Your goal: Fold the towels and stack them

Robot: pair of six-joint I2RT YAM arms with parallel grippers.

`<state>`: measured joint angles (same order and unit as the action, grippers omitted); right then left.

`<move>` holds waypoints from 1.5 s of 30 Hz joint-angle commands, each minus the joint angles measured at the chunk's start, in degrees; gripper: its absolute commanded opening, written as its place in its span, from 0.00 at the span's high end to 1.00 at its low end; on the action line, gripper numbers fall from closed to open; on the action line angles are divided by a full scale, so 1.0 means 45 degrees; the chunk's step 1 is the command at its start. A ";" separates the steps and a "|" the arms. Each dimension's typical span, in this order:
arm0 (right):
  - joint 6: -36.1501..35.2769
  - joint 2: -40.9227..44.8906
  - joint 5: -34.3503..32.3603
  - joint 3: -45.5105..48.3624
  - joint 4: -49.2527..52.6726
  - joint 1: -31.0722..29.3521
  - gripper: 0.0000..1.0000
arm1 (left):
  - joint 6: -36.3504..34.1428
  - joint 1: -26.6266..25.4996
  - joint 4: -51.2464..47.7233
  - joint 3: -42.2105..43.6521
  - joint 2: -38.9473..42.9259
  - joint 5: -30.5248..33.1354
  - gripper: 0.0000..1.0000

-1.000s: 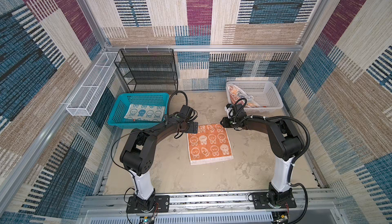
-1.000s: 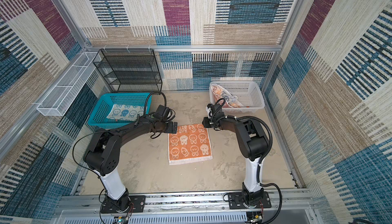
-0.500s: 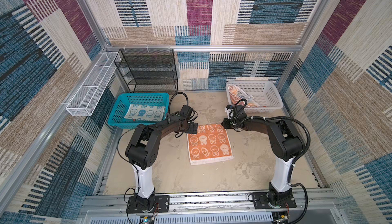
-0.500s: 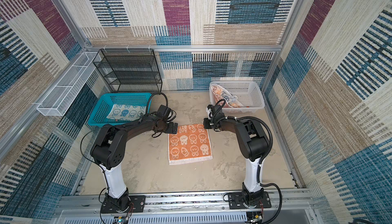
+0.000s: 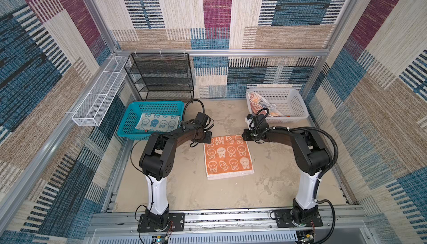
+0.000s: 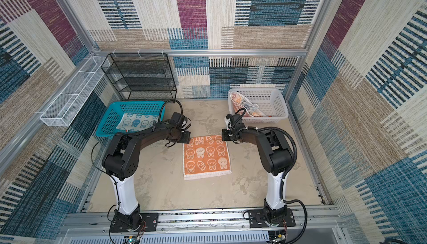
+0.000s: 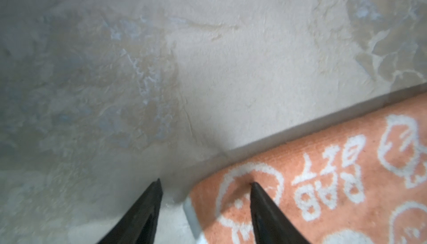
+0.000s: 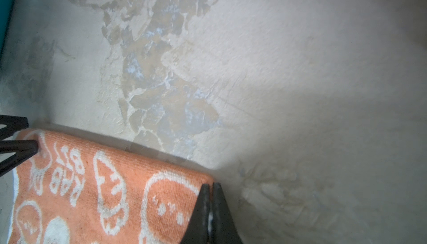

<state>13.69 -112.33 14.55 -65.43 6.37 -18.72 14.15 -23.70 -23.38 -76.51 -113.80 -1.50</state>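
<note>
In both top views the orange towel (image 5: 227,156) lies flat on the tabletop (image 5: 184,185), with "RAB BIT" lettering near its far edge. The left end effector (image 5: 209,139) sits at the towel's far left corner and the right end effector (image 5: 245,136) at its far right corner. Beyond the towel to the left, a blue basket (image 5: 126,125) holds the pale towel (image 5: 159,122), folded flat. Beyond it to the right, a white basket (image 5: 298,109) holds a crumpled towel (image 5: 257,103)

In the left wrist view the left end effector (image 7: 205,182) is released, its jaws apart and straddling the towel's corner. One finger (image 7: 263,210) rests on the cloth and the other (image 7: 145,212) stands on bare tabletop just beside the hem

In the right wrist view the right end effector (image 8: 211,186) is clenched at the very tip of the towel's other far corner. A pale sliver shows between its fingers, so it looks to be grasping the towel by a thin bite

That thin bite could slip free once the corner is lifted. On the left, the finger on the cloth may push the corner into a wrinkle instead of catching it. With only one corner held, the fold would come over skewed, its edges not matching
</note>
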 commanded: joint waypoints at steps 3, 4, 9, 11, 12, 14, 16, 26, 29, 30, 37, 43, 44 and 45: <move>0.0004 -0.0081 -0.0203 -0.0072 0.0986 -0.0004 0.93 | -0.0660 0.0014 -0.0079 -0.0020 -0.0147 -0.0136 0.51; -0.0002 -0.0053 -0.0209 -0.0071 0.0969 -0.0019 0.93 | -0.0688 0.0016 -0.0068 -0.0011 -0.0141 -0.0022 0.54; -0.0015 -0.0059 -0.0196 -0.0089 0.0995 0.0004 0.95 | -0.0916 0.0014 -0.0181 -0.0110 -0.0244 0.0279 0.74; -0.0013 -0.0008 -0.0189 -0.0094 0.1014 -0.0016 0.96 | -0.0994 0.0033 -0.0203 -0.0189 -0.0314 0.0179 0.82; -0.0015 -0.0003 -0.0201 -0.0108 0.1052 0.0003 0.96 | -0.1015 0.0033 -0.0253 -0.0251 -0.0383 0.0152 0.86; 0.0004 0.0012 -0.0204 -0.0147 0.1115 0.0018 0.97 | -0.1045 0.0036 -0.0342 -0.0290 -0.0442 0.0131 0.95; 0.0000 0.0089 -0.0160 -0.0148 0.1122 0.0015 0.99 | -0.1056 0.0033 -0.0320 -0.0216 -0.0454 0.0137 1.00; -0.0034 0.0860 0.0059 -0.0825 0.1683 0.0056 1.00 | -0.1202 0.0062 -0.0733 -0.0939 0.0047 0.0493 1.00; -0.0152 0.1395 -0.0074 -0.0876 0.2012 0.0069 1.00 | -0.1246 0.0053 -0.0716 -0.0866 0.0653 0.0757 1.00; -0.0153 0.1592 -0.0083 -0.0842 0.2088 0.0068 1.00 | -0.1214 0.0053 -0.0644 -0.0770 0.0887 0.0822 1.00; 0.0186 0.3098 0.0176 0.0472 0.2061 0.0044 1.00 | -0.0611 0.0034 -0.0098 0.0764 0.2814 0.0353 1.00; 0.0639 0.4510 0.0785 0.2554 0.1567 -0.0111 1.00 | 0.0169 -0.0180 0.0225 0.2612 0.4502 -0.0088 1.00; 0.0710 0.4687 0.0844 0.2938 0.1470 -0.0156 1.00 | 0.0296 -0.0310 0.0264 0.2962 0.4736 -0.0199 1.00; 0.0768 0.4825 0.0867 0.3237 0.1388 -0.0193 1.00 | 0.0366 -0.0452 0.0291 0.3232 0.4924 -0.0254 1.00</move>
<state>15.62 -92.12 18.28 -53.30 13.82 -19.40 13.56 -24.86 -22.46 -64.38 -93.49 -2.74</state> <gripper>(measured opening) 0.057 0.051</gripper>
